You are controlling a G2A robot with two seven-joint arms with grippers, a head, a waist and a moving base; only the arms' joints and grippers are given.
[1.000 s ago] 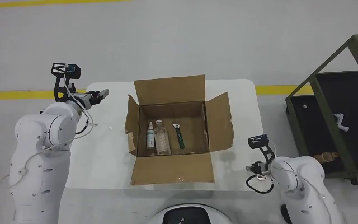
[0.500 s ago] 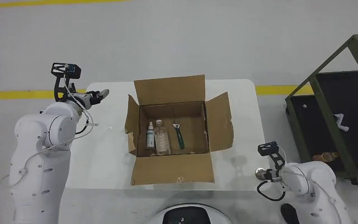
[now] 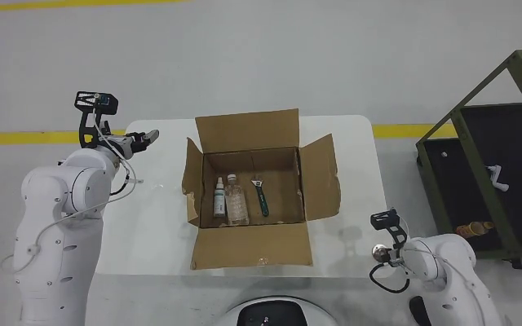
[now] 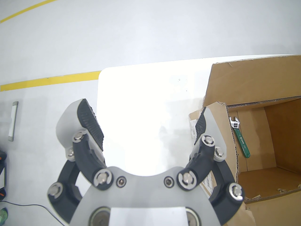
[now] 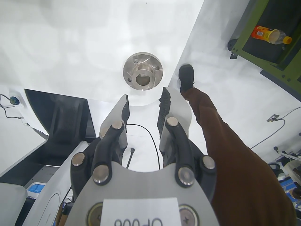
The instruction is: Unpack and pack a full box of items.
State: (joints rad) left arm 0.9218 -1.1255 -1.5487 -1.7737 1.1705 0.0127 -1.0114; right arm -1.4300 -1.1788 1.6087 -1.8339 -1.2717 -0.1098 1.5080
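An open cardboard box [image 3: 251,246] stands mid-table with its flaps spread. On its floor lie a small spray bottle [image 3: 218,198], a clear bottle [image 3: 236,202] and a green-handled wrench [image 3: 260,198] [image 4: 241,139]. A round metal flange [image 5: 142,71] [image 3: 378,252] rests on the white table [image 3: 155,212] near its front right corner. My right gripper [image 5: 145,94] is open just short of the flange, with nothing between its fingers. My left gripper [image 4: 143,111] [image 3: 145,142] hangs open and empty over the table's far left corner, left of the box.
A green-framed cart [image 3: 473,163] stands on the floor right of the table, with an orange bottle [image 5: 270,35] on its shelf. The tabletop left of the box [image 3: 155,244] is bare. The table's right edge [image 5: 188,38] runs close by the flange.
The right arm has pulled back from beside the box toward the table's front right corner, then edged slightly left. The left arm and the box contents have not moved.
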